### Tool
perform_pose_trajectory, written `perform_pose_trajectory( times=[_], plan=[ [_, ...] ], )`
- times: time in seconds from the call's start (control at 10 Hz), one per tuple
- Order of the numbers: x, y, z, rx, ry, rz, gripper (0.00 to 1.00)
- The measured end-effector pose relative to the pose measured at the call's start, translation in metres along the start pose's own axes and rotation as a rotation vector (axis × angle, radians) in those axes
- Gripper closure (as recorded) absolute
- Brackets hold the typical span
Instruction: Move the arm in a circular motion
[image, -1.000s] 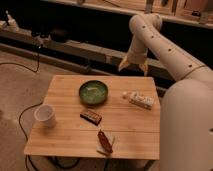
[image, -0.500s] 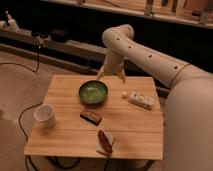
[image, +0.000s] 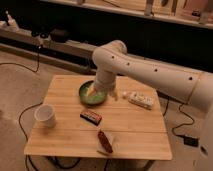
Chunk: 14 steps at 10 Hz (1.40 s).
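Single arm (image: 150, 75) comes in from the right side of the frame. Thick cream-white segments with dark dots, big rounded joint high above the back edge of the bench (image: 135, 125). From that joint the last segment drops down and left.

The gripper (image: 92, 92), pale yellowish tip, hangs directly over the green bowl (image: 81, 96) at the back-centre of the bench. Can't tell if it touches the bowl or just hovers over it. Open or closed: open. Nothing visibly held.

Other items on the bench:
- white cup (image: 45, 115), left side, well apart from the gripper
- dark flat bar (image: 91, 116), just in front of the bowl
- reddish-brown packet (image: 105, 141), near the front edge
- white box (image: 140, 100), right of the bowl, under the arm's long segment

Step in hand, as a judgement: partway round the circle, with the tip at the loop's leftward reach over the bowl. No grasp is needed for this task.

Next move calls for carrying the tip along a smooth curve and closing the loop. Height needs to clear the bowl rim, and the cup or bar if the arc swings forward. The white box is the one to watch under the forearm.
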Motion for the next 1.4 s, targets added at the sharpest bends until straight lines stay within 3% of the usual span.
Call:
perform_pose_trajectory(
  times=[0.2,0.5,0.8,1.1,1.4],
  plan=[
    [-0.011,0.036,-0.003,0.0,-0.014,0.074,0.2],
    [-0.008,0.116,-0.035,-0.04,0.03,0.209,0.2],
    [0.005,0.188,-0.059,-0.043,0.063,0.339,0.2],
    [0.046,0.242,-0.077,-0.033,0.09,0.436,0.2],
    [0.106,0.276,-0.095,-0.086,0.114,0.477,0.2]
  ],
)
